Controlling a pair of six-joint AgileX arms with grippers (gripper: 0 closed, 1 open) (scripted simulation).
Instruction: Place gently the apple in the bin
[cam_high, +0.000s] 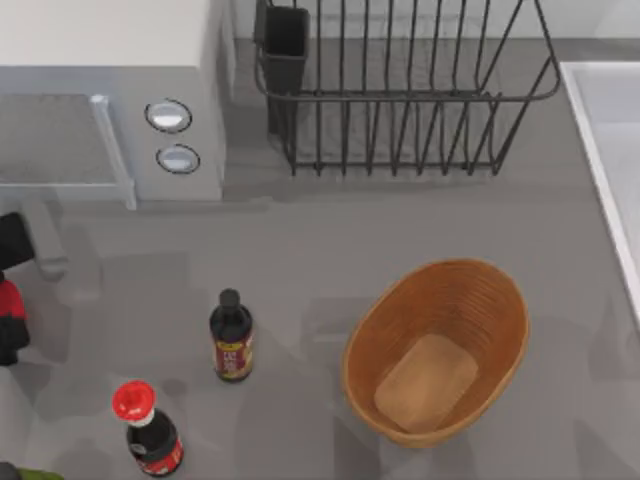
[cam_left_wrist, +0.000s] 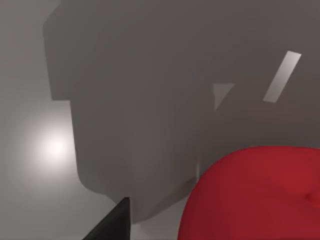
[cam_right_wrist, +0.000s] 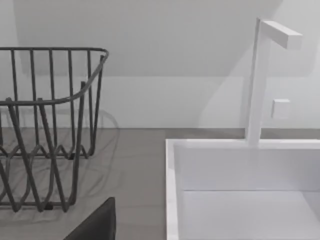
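Tabletop with one oval woven wicker bin (cam_high: 437, 350), two dark sauce bottles, one black wire dish rack (cam_high: 400, 90).
Left gripper (cam_high: 10, 315) at the table's left edge; finger state indiscernible; one smooth red apple (cam_left_wrist: 255, 195) close beneath its wrist camera.

Worktop layout, seen from above

The bin (cam_high: 437, 350) sits on the worktop (cam_high: 330, 250) toward the right, its bottom bare. Left of it stands a bottle (cam_high: 231, 336), and a second, capped bottle (cam_high: 150, 430) stands nearer the front left corner, the two apart from each other. Behind the bin, along the back, stands the dish rack (cam_high: 400, 90), with a cup holder (cam_high: 285, 45) at its left end. A microwave (cam_high: 110, 95) occupies the back left corner, beside the rack. A sink (cam_high: 610, 150) runs along the right edge, with the faucet (cam_right_wrist: 265, 75) behind it. The apple (cam_high: 10, 300) is at the far left edge, well apart from the bin, with the left gripper (cam_high: 12, 290) around it.
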